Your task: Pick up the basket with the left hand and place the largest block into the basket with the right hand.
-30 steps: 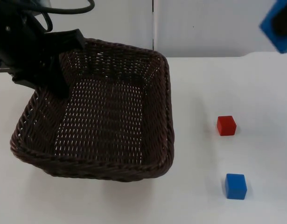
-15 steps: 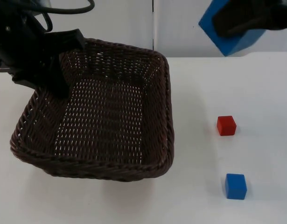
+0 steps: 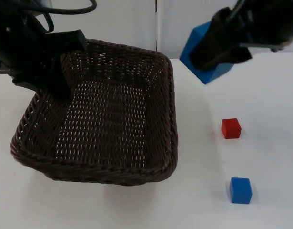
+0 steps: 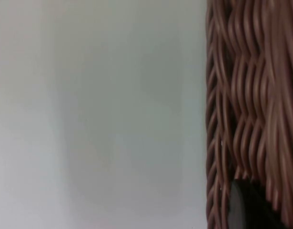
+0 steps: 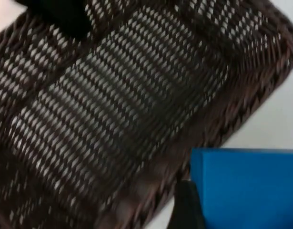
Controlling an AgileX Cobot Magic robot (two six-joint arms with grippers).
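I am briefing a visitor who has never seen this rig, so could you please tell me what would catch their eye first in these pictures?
First comes the large dark wicker basket, held at its far left rim by the left pincer. Next is the big blue block, gripped in the right pincer in the air just right of the basket's far corner. A small red block and a small blue block sit on the white table to the right.

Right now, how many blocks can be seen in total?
3: a large blue block held in the right gripper beside the basket; a red block and small blue block on the table.
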